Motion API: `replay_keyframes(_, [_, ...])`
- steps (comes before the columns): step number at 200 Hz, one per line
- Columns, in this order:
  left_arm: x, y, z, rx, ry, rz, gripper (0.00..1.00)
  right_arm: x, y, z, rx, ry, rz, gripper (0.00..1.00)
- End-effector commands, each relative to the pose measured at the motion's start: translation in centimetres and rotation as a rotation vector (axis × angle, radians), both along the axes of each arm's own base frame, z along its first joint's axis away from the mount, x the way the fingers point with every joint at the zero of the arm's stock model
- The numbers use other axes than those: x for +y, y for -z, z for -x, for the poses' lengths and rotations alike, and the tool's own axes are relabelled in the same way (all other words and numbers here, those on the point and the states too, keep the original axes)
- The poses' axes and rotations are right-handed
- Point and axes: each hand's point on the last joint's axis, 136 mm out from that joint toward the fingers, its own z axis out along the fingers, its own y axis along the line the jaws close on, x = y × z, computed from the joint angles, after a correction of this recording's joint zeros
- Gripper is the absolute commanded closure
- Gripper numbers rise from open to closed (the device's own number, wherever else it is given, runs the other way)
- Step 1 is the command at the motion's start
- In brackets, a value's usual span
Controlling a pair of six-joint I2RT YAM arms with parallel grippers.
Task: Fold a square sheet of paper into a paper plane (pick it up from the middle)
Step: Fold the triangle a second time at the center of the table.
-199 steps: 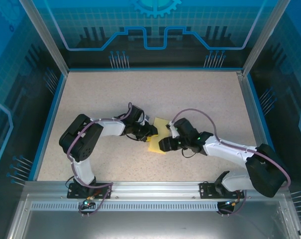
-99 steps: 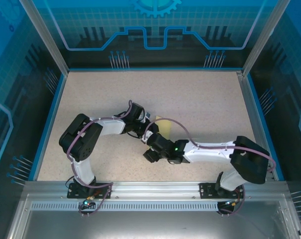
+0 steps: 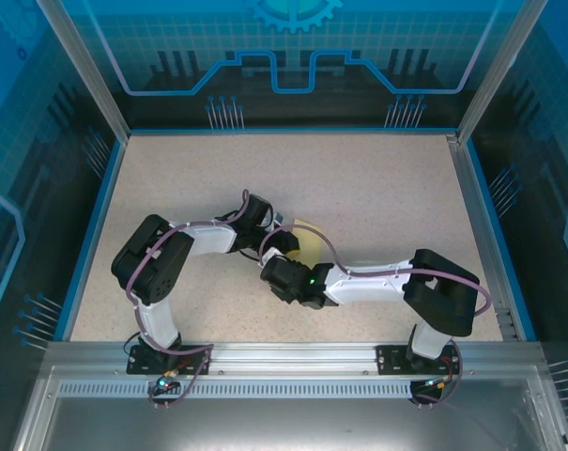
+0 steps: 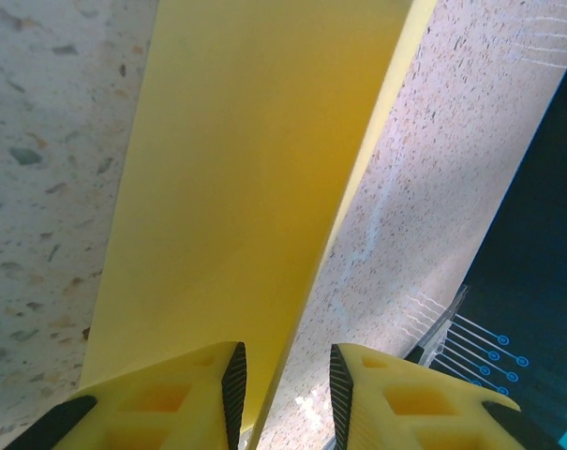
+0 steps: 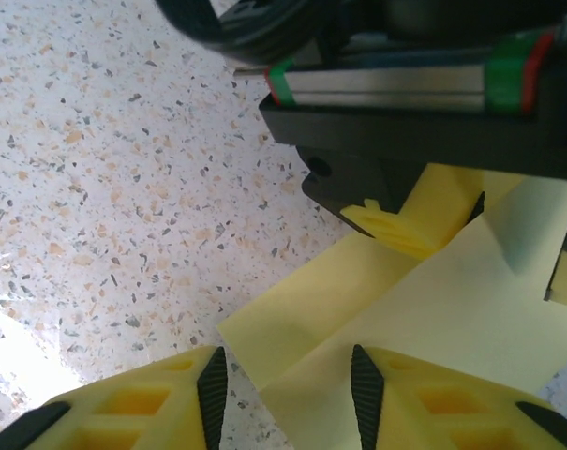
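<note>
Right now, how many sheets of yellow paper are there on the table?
1. The square sheet of paper lies mid-table, folded over, with the left tool and the right tool at its edges. The arms hide part of it, so more could be under them.

The left arm bends in from the left of the square sheet of paper. The left claw sits low over the sheet, jaws narrowly apart. The right arm stretches low from the sheet's right. The right claw straddles its near edge, jaws apart.
</note>
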Motion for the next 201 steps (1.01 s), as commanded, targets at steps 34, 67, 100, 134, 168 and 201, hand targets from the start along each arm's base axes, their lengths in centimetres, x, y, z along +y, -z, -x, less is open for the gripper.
replay_keyframes(34, [-0.1,-1.3,-0.4,0.006,0.004,0.018,0.68,-0.4,-1.8,-0.3,-0.057,0.043,-0.005,0.77])
replay_keyframes(67, [-0.1,-1.4,-0.4,0.002,0.006,0.013,0.68,-0.8,-1.9,-0.3,-0.059,0.062,-0.010,0.89])
replay_keyframes(100, [0.4,-1.6,-0.4,-0.013,-0.004,-0.015,0.66,-0.9,-2.1,-0.3,-0.032,0.065,-0.046,0.97])
replay_keyframes(134, [1.9,-2.0,-0.3,-0.049,-0.042,-0.091,0.56,-1.3,-1.7,0.1,0.073,0.035,-0.142,1.00])
replay_keyframes(168, [4.0,-2.3,-0.1,-0.098,-0.090,-0.190,0.50,-1.3,-1.6,0.3,0.251,-0.005,-0.342,1.00])
replay_keyframes(201, [4.7,-2.9,-0.1,-0.132,-0.094,-0.220,0.49,-2.5,-1.5,-0.3,0.353,-0.017,-0.434,1.00])
